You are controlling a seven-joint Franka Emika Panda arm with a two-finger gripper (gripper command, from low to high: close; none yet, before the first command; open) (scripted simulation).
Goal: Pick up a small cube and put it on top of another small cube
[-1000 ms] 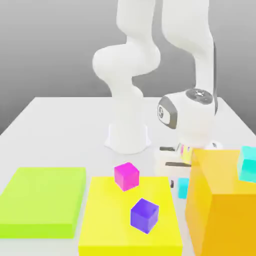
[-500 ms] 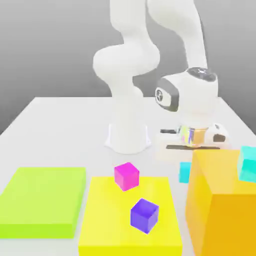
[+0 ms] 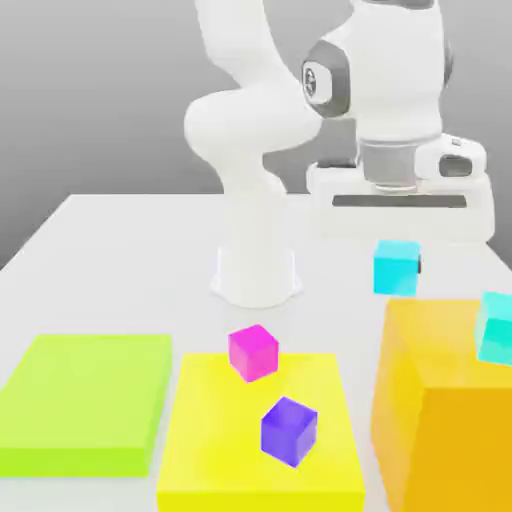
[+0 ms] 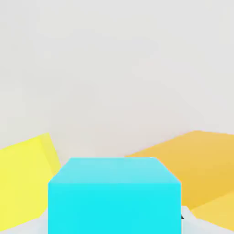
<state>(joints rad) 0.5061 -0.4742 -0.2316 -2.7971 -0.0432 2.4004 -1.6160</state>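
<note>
The small cube [image 3: 396, 267], plain sky-cyan, hangs in the air under my hand, well above the table. My gripper [image 3: 397, 266] is shut on it. In the hand view the same small cube [image 4: 114, 196] sits close up between the fingers. A magenta cube [image 3: 253, 352] and a purple cube [image 3: 289, 431] of about the same size rest on the yellow slab [image 3: 215, 470], toward the exterior view's left of the held cube and lower. A greener turquoise cube [image 3: 495, 328] sits on the tall orange block [image 3: 430, 410].
A lime-green slab [image 3: 85, 400] lies at the exterior view's left. The arm's white base [image 3: 256, 270] stands at the table's middle back. Directly below the held cube is bare table beside the tall orange block. In the hand view, the yellow slab [image 4: 23, 178] and orange block [image 4: 196, 169] flank the cube.
My hand has risen steeply from table level beside the orange block, carrying the small cube up with it. The other cubes have not moved.
</note>
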